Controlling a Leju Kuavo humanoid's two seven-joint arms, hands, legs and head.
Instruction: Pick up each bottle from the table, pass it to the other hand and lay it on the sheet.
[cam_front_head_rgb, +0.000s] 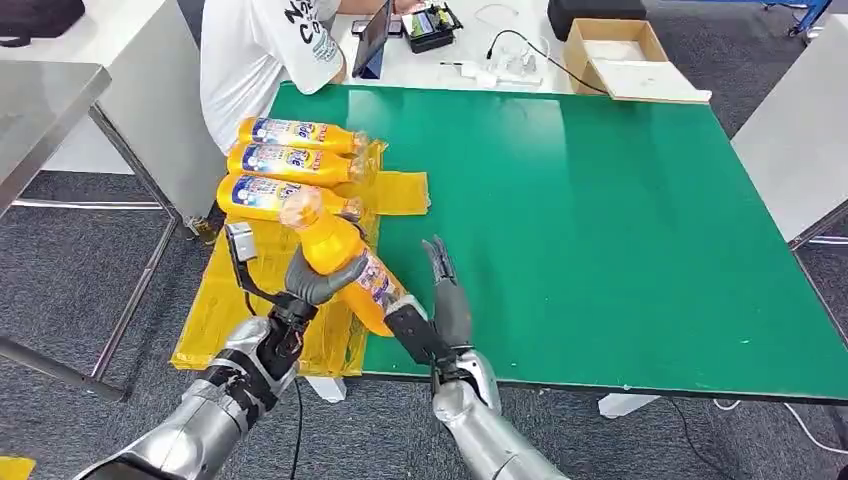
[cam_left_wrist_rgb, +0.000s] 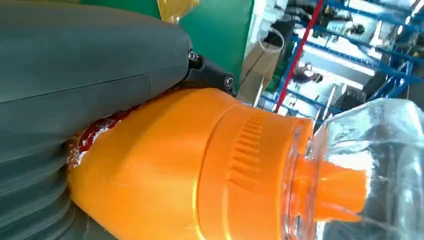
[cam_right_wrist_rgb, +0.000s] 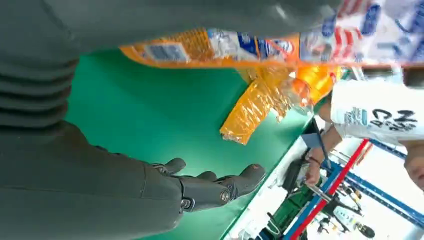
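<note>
Orange bottle (cam_front_head_rgb: 348, 268) gripped by left hand (cam_front_head_rgb: 312, 282); right hand (cam_front_head_rgb: 443, 310) fingers spread, empty.

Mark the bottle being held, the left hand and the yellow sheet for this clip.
held bottle (cam_front_head_rgb: 345, 262): head view, on its orange body above the label.
left hand (cam_front_head_rgb: 312, 283): head view, on the grey fingers wrapping the bottle.
yellow sheet (cam_front_head_rgb: 225, 310): head view, on a bare stretch near the table edge.

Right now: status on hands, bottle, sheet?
Left hand grips orange bottle, lifted over the table edge. Right hand open beside it, off the bottle. Three bottles lie on yellow sheet; person seated beyond them.
</note>
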